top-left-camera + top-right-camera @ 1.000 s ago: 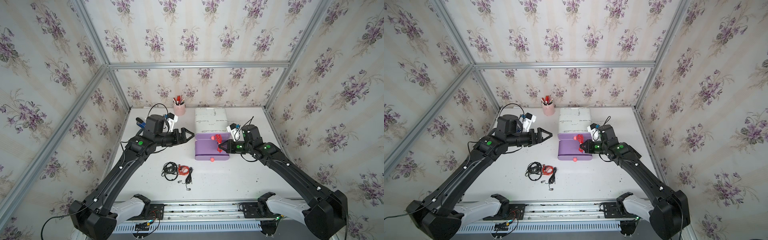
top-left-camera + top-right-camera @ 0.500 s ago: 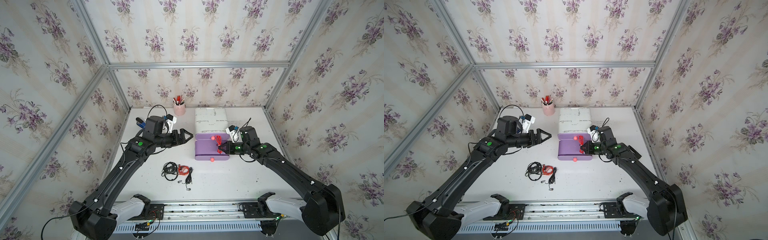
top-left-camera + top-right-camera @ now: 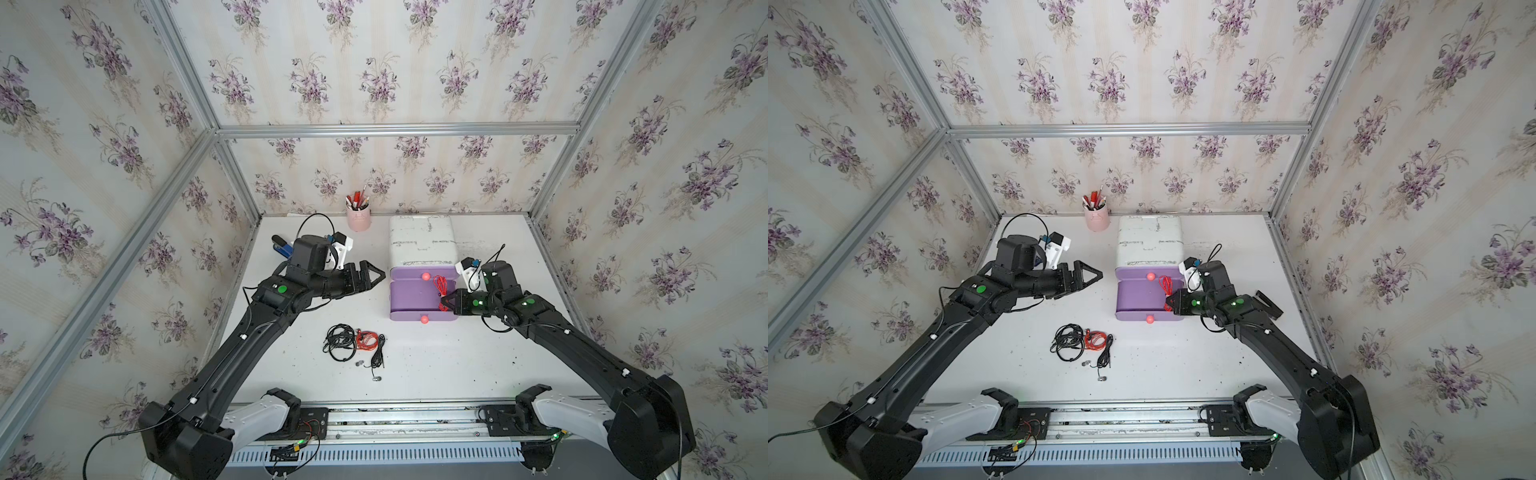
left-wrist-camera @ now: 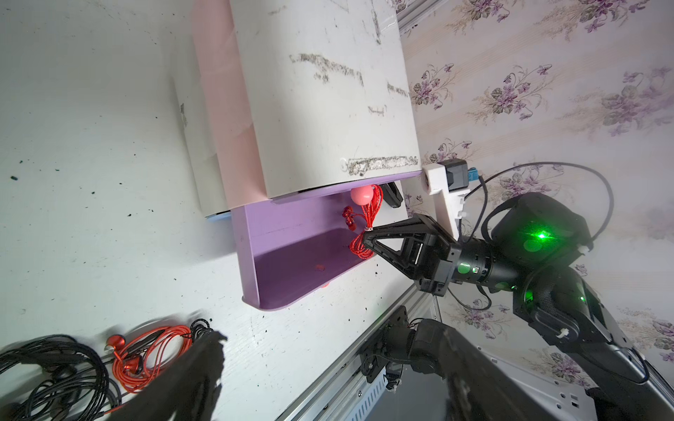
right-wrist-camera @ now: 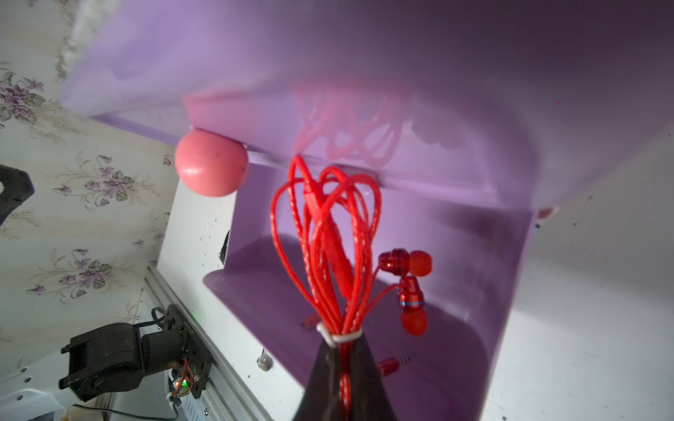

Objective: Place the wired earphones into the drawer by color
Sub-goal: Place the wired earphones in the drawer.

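The drawer (image 3: 409, 297) is a purple tray pulled out of its white unit (image 3: 422, 245), in both top views. My right gripper (image 3: 442, 300) is shut on a tied bundle of red wired earphones (image 3: 439, 286), held over the open tray's right side. In the right wrist view the red loops (image 5: 328, 237) and earbuds (image 5: 408, 277) hang in front of the shut gripper (image 5: 344, 364) above the tray floor (image 5: 474, 291). My left gripper (image 3: 380, 276) hovers open left of the unit, holding nothing. More earphones lie on the table: black (image 3: 340, 340) and red (image 3: 368, 340).
A pink pen cup (image 3: 358, 218) stands at the back, left of the unit. Pink knobs mark the upper drawer (image 3: 425, 275) and the open drawer's front (image 3: 424, 319). Earbuds on a black cord lie just in front of the cable pile.
Both arms have shifted only slightly. The right gripper still holds the red earphones over the open drawer; the left gripper stays open.
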You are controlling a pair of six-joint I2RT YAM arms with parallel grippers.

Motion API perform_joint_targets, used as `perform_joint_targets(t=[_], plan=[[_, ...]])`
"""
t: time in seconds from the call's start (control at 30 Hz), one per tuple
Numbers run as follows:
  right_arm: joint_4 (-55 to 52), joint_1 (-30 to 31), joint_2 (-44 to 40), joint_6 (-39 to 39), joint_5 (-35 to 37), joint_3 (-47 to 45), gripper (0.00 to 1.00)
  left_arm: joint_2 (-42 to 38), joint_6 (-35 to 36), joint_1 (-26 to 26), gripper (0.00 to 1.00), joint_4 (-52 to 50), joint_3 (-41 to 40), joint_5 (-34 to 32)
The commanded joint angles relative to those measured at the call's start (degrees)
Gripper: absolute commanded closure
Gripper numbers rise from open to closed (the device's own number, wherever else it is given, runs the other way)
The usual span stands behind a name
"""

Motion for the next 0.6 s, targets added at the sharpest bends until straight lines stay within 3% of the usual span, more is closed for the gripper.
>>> perform_joint_targets(t=[0.0,0.1,0.3,0.57], plan=[[0.69,0.16,0.68,-0.42,0.53,-0.13,0.95,-0.19,0.51,0.09,0.05,1.32,-0.23,-0.35],[0.86,0.09,1.43,-0.11,0.74,-0.04,0.93,-0.19,0.67,0.06,0.05,1.27,-0.4,-0.44],[0.63,0.13,1.43,-0.04,0.97,-0.21,0.77,-0.19,0.77,0.0,0.05,1.22,-0.64,-0.33],[-0.56,0.13,0.53,-0.48,1.24,0.69,0.65,0.25,0.43,0.08,0.05,1.62,-0.34,0.14]])
